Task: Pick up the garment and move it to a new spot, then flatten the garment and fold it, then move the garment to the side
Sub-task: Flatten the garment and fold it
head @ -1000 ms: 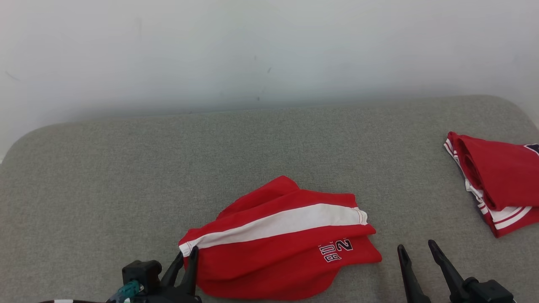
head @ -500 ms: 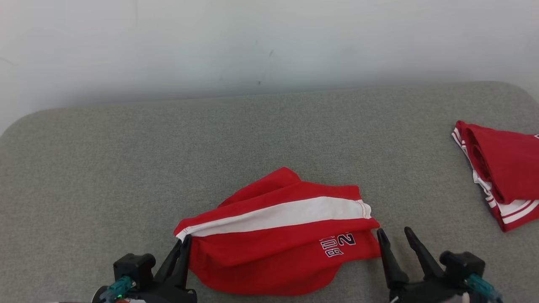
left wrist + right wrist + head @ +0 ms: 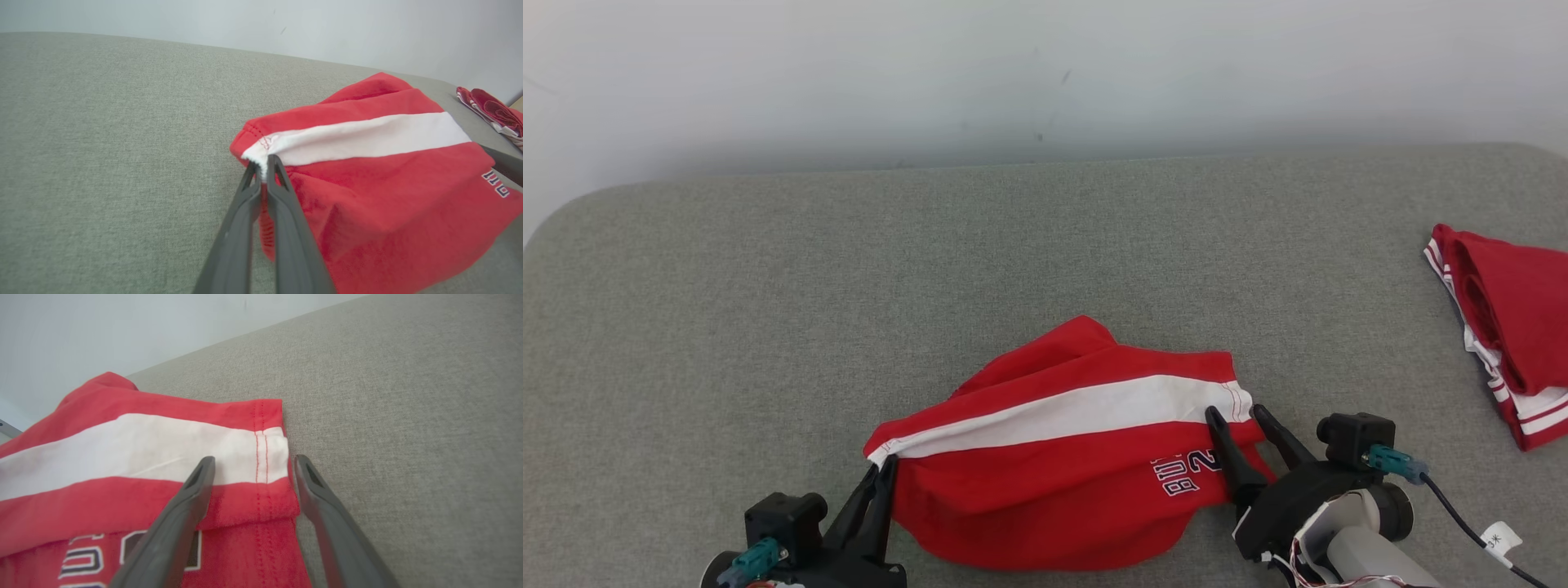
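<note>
A red garment [image 3: 1062, 482] with a broad white stripe and dark lettering lies crumpled on the grey surface, low in the middle of the head view. My left gripper [image 3: 885, 467] is shut on its left corner, pinching the end of the white stripe [image 3: 263, 159]. My right gripper [image 3: 1235, 414] is open at the garment's right hem. In the right wrist view the hemmed corner [image 3: 269, 473] sits between the two spread fingers [image 3: 196, 486], one finger over the cloth, the other beside its edge.
The grey upholstered surface [image 3: 768, 310] runs to a white wall behind. A second red garment with white trim [image 3: 1511, 327] lies folded at the far right edge. Bare fabric surface stretches to the left and behind the garment.
My right gripper has moved left and forward from the bare surface to straddle the garment's right hem. The left gripper keeps its hold. The head camera shifted a little.
</note>
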